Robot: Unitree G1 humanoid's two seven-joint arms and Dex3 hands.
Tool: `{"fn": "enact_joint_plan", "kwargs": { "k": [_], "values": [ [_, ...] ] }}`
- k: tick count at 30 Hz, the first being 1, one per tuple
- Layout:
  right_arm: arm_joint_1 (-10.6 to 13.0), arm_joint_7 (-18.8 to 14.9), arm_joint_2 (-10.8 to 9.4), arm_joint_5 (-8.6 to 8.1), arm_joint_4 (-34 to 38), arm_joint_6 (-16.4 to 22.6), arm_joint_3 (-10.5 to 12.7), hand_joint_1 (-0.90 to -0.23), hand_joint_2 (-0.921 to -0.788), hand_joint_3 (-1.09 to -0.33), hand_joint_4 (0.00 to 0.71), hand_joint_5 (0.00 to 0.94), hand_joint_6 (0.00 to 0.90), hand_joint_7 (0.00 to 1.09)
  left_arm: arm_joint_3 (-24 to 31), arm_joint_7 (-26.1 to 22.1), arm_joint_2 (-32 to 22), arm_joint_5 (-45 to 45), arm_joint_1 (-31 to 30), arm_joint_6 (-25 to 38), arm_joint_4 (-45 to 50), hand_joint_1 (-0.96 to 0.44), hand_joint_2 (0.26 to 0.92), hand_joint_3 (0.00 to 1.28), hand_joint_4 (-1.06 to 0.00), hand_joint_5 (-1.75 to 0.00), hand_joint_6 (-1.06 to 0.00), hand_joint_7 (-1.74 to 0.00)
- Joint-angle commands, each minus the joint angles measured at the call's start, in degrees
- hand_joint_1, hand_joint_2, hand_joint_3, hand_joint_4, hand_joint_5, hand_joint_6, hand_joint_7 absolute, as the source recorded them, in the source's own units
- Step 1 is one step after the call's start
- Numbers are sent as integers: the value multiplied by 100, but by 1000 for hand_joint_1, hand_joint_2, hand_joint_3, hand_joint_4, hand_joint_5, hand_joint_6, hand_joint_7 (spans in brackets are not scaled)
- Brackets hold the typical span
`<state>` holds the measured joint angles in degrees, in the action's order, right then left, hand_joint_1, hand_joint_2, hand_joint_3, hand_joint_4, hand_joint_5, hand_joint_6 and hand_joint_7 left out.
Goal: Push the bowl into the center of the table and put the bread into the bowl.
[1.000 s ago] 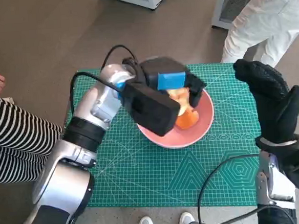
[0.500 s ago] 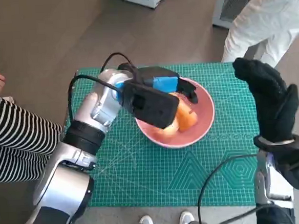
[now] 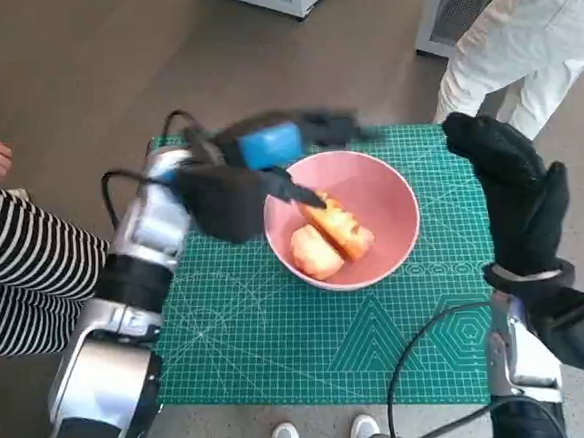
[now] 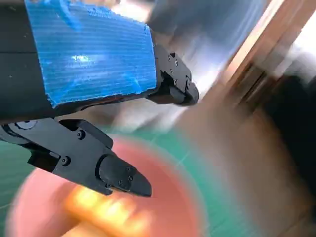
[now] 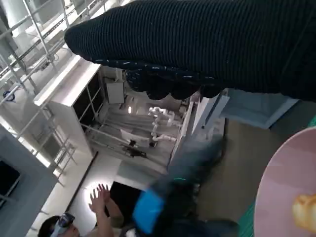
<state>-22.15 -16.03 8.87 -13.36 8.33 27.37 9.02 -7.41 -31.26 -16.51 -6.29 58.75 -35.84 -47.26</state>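
Pink and smooth-walled, the bowl (image 3: 347, 218) sits on the green cutting mat (image 3: 280, 340) that covers the worktop, near the mat's far middle, and the bread (image 3: 330, 238) lies inside it as two golden-orange pieces touching one another on the bowl's floor. We judge both halves of the task to be met as things lie.

Our left hand (image 3: 277, 145) is above the bowl's far-left rim, blurred in the head view; in the left wrist view its black fingers (image 4: 118, 175) are spread apart with nothing between them, so we read it as empty and wide. Our right hand (image 3: 505, 189) is raised beside the bowl's right edge, apart from it, its glove flat and its fingers extended, holding nothing.

The bread looks light and soft with a crusted outside; we would expect it to give under pressure and tear if pinched hard, so any retake should be across the broad sides of one piece, gently. The bowl looks rigid and slick, likely plastic or glazed, and should slide easily on the mat; a flat push low on its outer wall seems safer than pressing the rim, which might tip it.

A person's trouser legs (image 3: 520, 43) stand past the far right corner.
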Motion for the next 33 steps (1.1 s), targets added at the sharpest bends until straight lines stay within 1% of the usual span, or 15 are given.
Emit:
{"fn": "enact_joint_plan", "kwargs": {
  "k": [1,3,4,5,6,9,12,15,17,21,27,33],
  "values": [
    [-109,57,-3,-37,5,-186,2,-686,-921,-705,148,0,89,447,511,147,302,716,-281,-284,-96,-548,913,123,-44,-3,-188,-3],
    [-170,64,-6,-53,-19,-246,-1,-685,-921,-705,148,0,88,448,668,146,414,995,-395,-239,49,-575,918,206,-45,-2,-158,-3],
    [-215,72,-11,-70,-56,-301,-6,-685,-921,-705,148,0,88,448,749,189,491,1162,-503,-158,258,-579,918,224,-45,-2,-152,-3],
    [-247,78,-14,-82,-82,-343,-8,-685,-921,-705,148,0,87,449,807,217,546,1274,-579,-94,412,-584,919,282,-45,-2,-145,-3],
    [-290,86,-18,-98,-114,-395,-11,-684,-921,-705,148,0,86,449,871,265,607,1398,-677,-10,597,-586,920,303,-45,-2,-142,-3],
    [-382,103,-28,-127,-171,-502,-11,-687,-921,-702,146,0,83,452,983,377,748,1667,-932,268,1086,-612,921,418,-52,-5,-135,-4],
    [-507,131,-36,-131,-199,-594,-4,-686,-921,-701,146,0,83,456,1074,516,916,1959,-1261,591,1661,-645,921,487,-65,-12,-136,-7],
    [-607,135,-46,-150,-209,-656,5,-684,-921,-701,145,0,83,459,1125,522,1005,2169,-1508,836,2026,-674,921,516,-68,-15,-133,-8],
    [-669,143,-57,-162,-209,-687,7,-684,-921,-700,143,0,83,461,1161,428,1012,2327,-1637,987,2181,-690,921,529,-69,-16,-133,-9],
    [-749,144,-63,-170,-171,-709,6,-685,-921,-692,140,0,88,466,1196,298,973,2487,-1798,1186,2393,-695,921,521,-68,-16,-135,-14],
    [-820,137,-72,-156,-108,-735,-8,-677,-921,-675,143,2,101,473,1221,239,865,2434,-1958,1263,2596,-696,921,535,-69,-18,-138,-24],
    [-839,133,-66,-121,-68,-753,-23,-678,-921,-661,145,2,110,476,1257,270,846,2412,-2020,1288,2656,-682,921,547,-70,-19,-135,-33]
  ]
}}
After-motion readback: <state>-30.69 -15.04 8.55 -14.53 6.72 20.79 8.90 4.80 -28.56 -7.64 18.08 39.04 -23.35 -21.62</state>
